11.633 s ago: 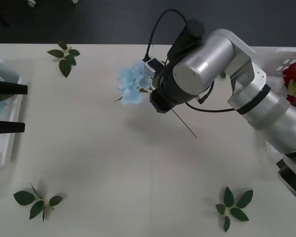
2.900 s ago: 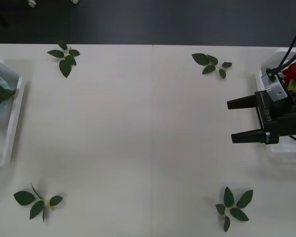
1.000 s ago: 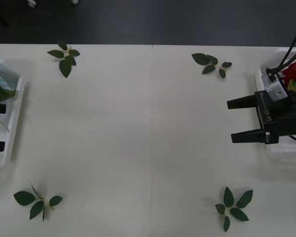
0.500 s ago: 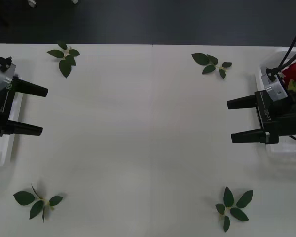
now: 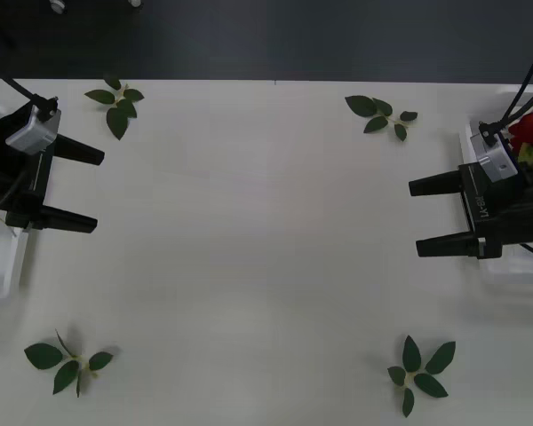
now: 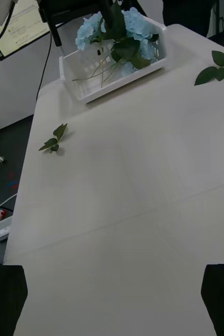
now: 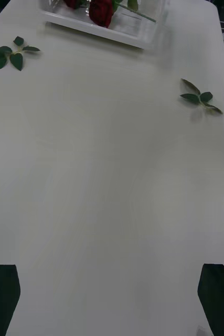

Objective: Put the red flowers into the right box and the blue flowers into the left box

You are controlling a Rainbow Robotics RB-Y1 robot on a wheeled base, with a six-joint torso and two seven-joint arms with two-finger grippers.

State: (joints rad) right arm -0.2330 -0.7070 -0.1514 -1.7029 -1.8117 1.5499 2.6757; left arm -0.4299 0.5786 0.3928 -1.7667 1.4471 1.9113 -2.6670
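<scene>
The left pincer [image 5: 82, 188] hangs at the left edge of the front frame with its two black fingers spread apart and nothing between them, over the shallow white translucent plastic left box [image 5: 2, 266]. That box [image 6: 114, 79] shows in the right wrist view holding the pale sky-blue hydrangea clusters, the blue flowers [image 6: 135, 31].

The right pincer [image 5: 428, 216] sits at the right edge, fingers likewise apart and empty, over the white slotted-rim right box [image 5: 506, 268], which holds the deep-red roses, the red flowers [image 5: 530, 127].

The wide white counter [image 5: 266, 248] lies open between the two pincers. Flowerless green leaf sprigs lie near its corners: upper left [image 5: 117, 99], upper right [image 5: 379, 114], lower left [image 5: 64, 360], lower right [image 5: 419, 372].
</scene>
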